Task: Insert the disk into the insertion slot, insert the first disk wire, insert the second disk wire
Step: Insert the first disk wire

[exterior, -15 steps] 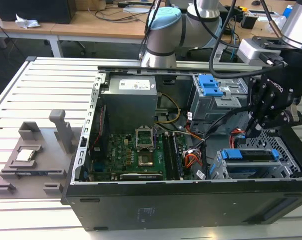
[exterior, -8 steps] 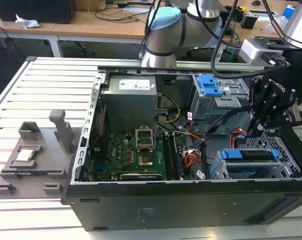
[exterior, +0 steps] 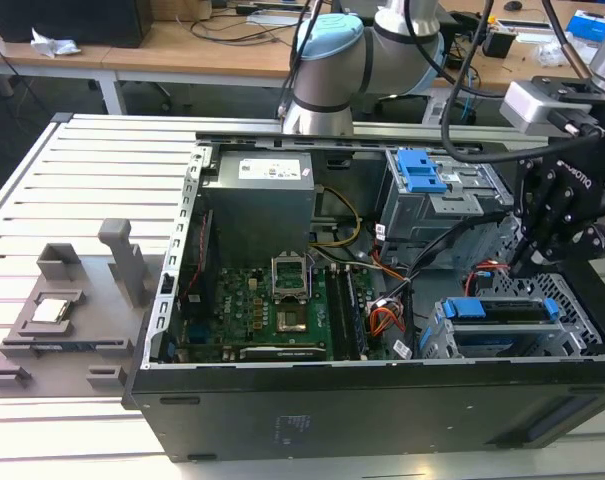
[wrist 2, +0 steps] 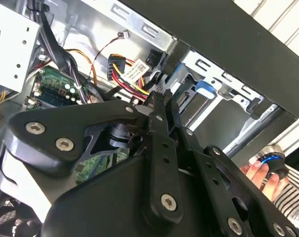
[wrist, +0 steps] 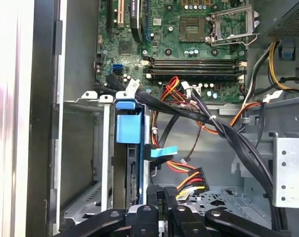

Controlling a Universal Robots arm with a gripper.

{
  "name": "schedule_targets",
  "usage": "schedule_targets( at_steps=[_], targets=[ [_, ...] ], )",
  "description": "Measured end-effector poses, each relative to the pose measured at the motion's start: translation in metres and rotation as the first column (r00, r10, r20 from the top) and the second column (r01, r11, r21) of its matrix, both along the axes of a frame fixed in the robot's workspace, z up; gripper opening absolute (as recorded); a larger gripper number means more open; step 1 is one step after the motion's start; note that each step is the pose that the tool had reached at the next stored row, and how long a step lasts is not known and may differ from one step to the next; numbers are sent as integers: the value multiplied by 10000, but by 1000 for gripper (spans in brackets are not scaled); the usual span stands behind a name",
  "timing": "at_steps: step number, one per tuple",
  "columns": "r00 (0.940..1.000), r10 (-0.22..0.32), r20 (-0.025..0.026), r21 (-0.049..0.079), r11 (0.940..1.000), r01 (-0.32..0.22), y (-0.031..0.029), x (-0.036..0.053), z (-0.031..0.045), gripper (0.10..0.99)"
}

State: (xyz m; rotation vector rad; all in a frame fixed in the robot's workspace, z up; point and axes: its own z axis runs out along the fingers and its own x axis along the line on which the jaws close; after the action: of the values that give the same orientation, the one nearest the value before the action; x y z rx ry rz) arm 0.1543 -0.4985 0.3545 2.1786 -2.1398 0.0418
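The disk [exterior: 509, 311], silver in its blue carrier [wrist: 129, 128], sits inside the insertion slot [exterior: 452, 338], the low grey cage at the exterior view's right. My gripper [exterior: 535, 262] hangs just behind the disk. In both wrist views its fingers [wrist 2: 160, 111] are shut on a black connector [wrist: 171, 192] with yellow, red and orange wires [wrist: 190, 180], held close to the disk's rear edge [wrist: 135, 183]. A flat blue wire [wrist: 163, 150] reaches the disk's side.
A taller grey cage with a blue latch [exterior: 421, 170] stands behind the gripper. Bundled black cables [wrist: 223, 131] cross above the motherboard [exterior: 282, 310]. A second black connector [wrist 2: 116, 65] hangs on the same wires. A person's hand [wrist 2: 262, 174] rests outside the case wall [wrist 2: 228, 37].
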Motion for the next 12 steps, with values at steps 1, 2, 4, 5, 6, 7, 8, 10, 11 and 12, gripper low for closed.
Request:
schedule_targets(
  at_steps=[1,2,4,5,6,7,8,10,11,12],
  targets=[
    [10000,0,1,1,10000,0,-19,0,0,169],
    [10000,0,1,0,10000,0,-33,0,0,169],
    [10000,-1,0,1,10000,1,-59,0,-1,169],
    [10000,-1,0,1,10000,1,-84,0,-2,169],
    [10000,-1,0,1,10000,1,-100,1,-4,169],
    [10000,-2,0,3,10000,2,-114,3,-9,169],
    [10000,-1,-4,8,10000,1,-123,10,-18,169],
    [10000,-1,-8,13,10000,1,-130,18,-28,169],
    [10000,-1,-10,14,10000,1,-134,24,-36,169],
    [10000,-2,-10,11,10000,2,-135,24,-37,169]
  ],
)
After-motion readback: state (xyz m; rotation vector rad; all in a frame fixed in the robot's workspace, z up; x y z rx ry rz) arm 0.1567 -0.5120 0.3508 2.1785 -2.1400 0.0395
